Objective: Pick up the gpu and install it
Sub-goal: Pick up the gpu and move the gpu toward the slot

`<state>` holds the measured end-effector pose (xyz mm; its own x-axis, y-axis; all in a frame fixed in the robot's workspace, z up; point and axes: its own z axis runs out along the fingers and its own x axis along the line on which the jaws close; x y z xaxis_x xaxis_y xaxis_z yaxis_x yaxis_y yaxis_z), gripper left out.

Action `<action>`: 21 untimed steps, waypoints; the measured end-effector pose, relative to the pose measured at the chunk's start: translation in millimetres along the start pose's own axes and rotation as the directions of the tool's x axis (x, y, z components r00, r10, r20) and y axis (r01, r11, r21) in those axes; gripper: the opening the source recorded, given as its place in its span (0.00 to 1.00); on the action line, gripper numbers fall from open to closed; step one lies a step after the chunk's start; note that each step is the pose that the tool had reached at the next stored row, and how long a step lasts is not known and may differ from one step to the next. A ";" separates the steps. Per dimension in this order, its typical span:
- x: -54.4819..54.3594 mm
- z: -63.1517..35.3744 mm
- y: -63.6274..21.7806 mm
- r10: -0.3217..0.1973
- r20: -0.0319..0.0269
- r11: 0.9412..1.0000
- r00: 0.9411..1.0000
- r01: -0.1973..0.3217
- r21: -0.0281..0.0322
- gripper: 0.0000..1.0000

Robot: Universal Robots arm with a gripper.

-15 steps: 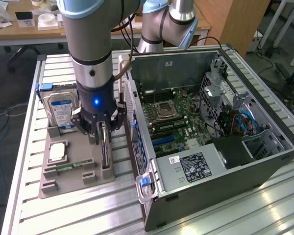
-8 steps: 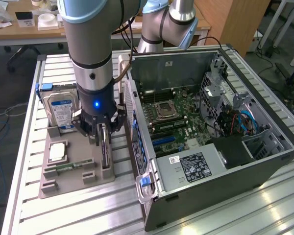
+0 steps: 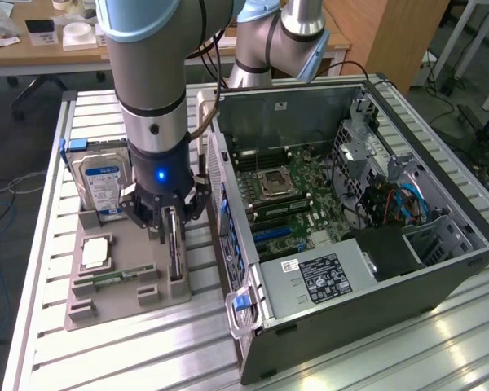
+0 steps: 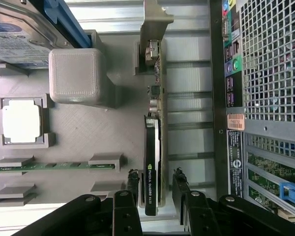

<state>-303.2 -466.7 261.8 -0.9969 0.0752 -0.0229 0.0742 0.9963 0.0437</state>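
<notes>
Wrist view: gripper [image 4: 156, 183] sits over the gpu [image 4: 153, 157], fingers [image 4: 132, 183] spread either side of the card with a gap at both faces, nothing gripped yet. Card stands on edge in the grey parts tray [image 3: 114, 303] (label edge up), at 9 o'clock from the open PC case [image 3: 350, 314] in the exterior view. I read this as the pick step, pre-grasp. Next move needs a square close on the faces and a straight pull out of the tray slot.
</notes>
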 end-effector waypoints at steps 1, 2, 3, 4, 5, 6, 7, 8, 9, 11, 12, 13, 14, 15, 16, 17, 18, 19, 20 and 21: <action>0.0 0.9 0.0 0.000 0.000 1.000 1.000 0.000 0.000 0.42; 0.1 1.7 -0.1 0.000 0.000 1.000 1.000 0.000 0.000 0.42; 0.1 2.2 -0.1 0.000 0.000 1.000 1.000 0.000 0.000 0.42; 0.1 2.1 -0.1 0.000 0.000 1.000 1.000 0.000 0.000 0.42; 0.1 2.1 -0.1 0.000 0.000 1.000 1.000 0.000 0.000 0.42; 0.1 2.2 -0.1 0.000 0.000 1.000 1.000 0.000 0.000 0.42; 0.1 2.2 -0.1 0.000 0.000 1.000 1.000 0.000 0.000 0.42; 0.1 2.2 -0.1 0.000 0.000 1.000 1.000 0.000 0.000 0.42; 0.1 2.3 -0.1 0.000 0.000 1.000 1.000 0.000 0.000 0.42; 0.1 2.9 -0.1 0.000 0.000 1.000 1.000 0.000 0.000 0.42; 0.1 3.4 -0.1 0.000 0.000 1.000 1.000 0.000 0.000 0.42; 0.1 4.0 -0.1 0.000 0.000 1.000 1.000 0.000 0.000 0.42; 0.1 4.6 -0.2 0.000 0.000 1.000 1.000 0.000 0.000 0.42; 0.1 5.2 -0.2 0.000 0.000 1.000 1.000 0.000 0.000 0.42; 0.1 5.2 -0.2 0.000 0.000 1.000 1.000 0.000 0.000 0.42; 0.2 5.2 -0.2 0.000 0.000 1.000 1.000 0.000 0.000 0.42; 0.2 5.2 -0.2 0.000 0.000 1.000 1.000 0.000 0.000 0.42; 0.2 5.3 -0.2 0.000 0.000 1.000 1.000 0.000 0.000 0.42; 0.1 5.3 -0.2 0.000 0.000 1.000 1.000 0.000 0.000 0.42; 0.1 5.3 -0.2 0.000 0.000 1.000 1.000 0.000 0.000 0.42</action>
<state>-303.2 -466.7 256.5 -0.9969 0.0752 -0.0229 0.0742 0.9963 0.0436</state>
